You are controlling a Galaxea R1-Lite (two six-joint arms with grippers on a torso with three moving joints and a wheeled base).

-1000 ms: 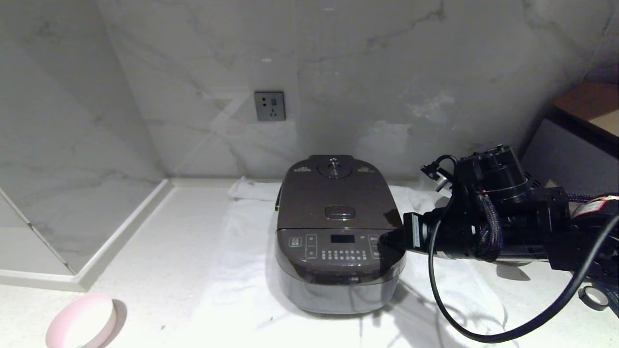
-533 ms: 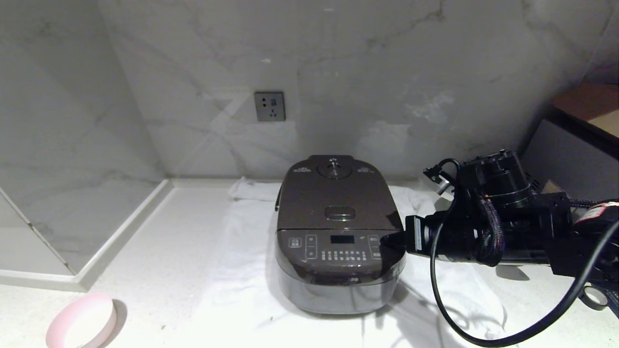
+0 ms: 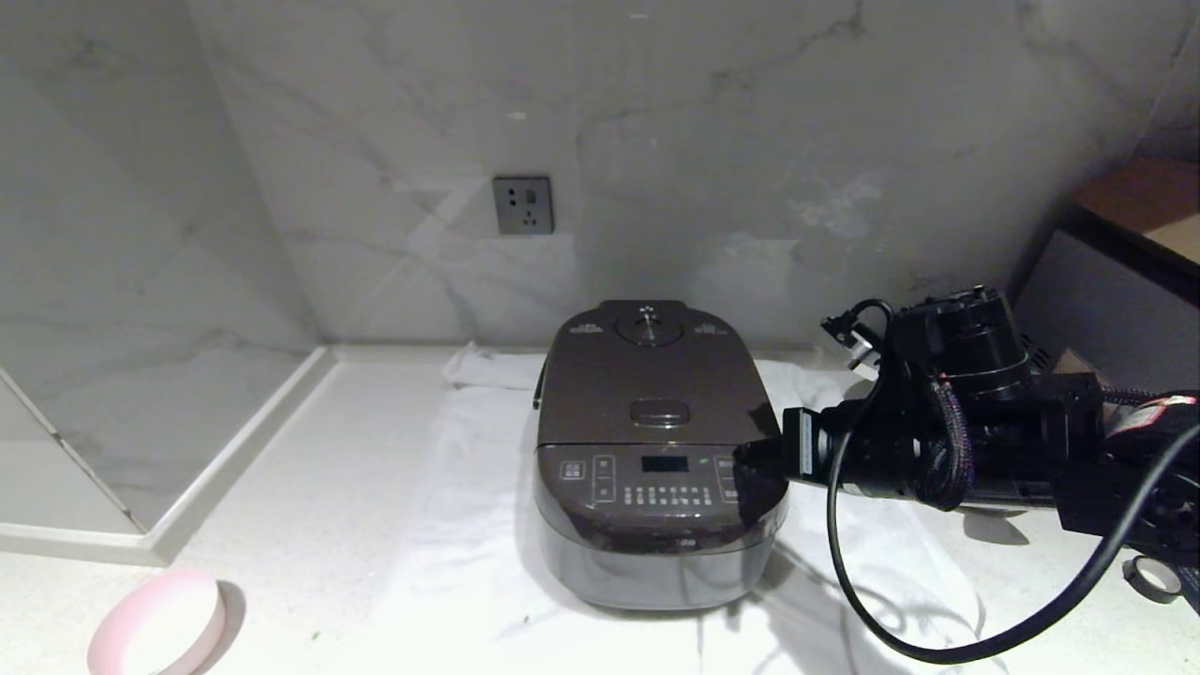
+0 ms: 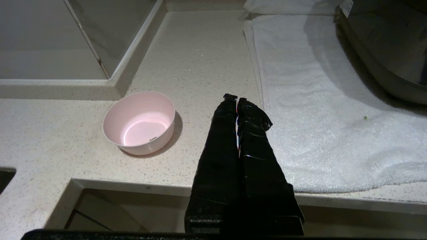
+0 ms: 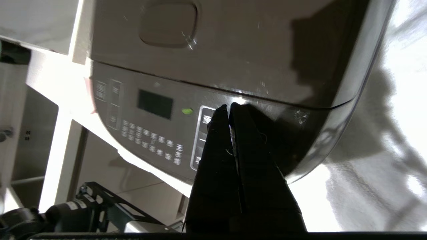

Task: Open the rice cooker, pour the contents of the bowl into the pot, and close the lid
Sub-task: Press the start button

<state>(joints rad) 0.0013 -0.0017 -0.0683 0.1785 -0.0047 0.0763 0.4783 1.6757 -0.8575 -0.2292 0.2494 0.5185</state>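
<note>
The pink bowl (image 3: 157, 623) sat on the pale counter (image 3: 309, 525) at the far left, well apart from everything else. The left gripper (image 4: 237, 99) hovered near it above the counter's front edge, fingers pressed together and empty. In the middle, the rice cooker (image 3: 656, 450) stood on a white towel (image 3: 469, 525), its lid (image 3: 652, 375) down. The right gripper (image 5: 229, 106) reached in from the right, fingers pinched together, tips at the right end of the button panel (image 3: 647, 478).

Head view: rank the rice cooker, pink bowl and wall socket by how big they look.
1. rice cooker, largest by far.
2. bowl, partly cut off at the frame edge.
3. wall socket, smallest, though it sits farther back.
</note>
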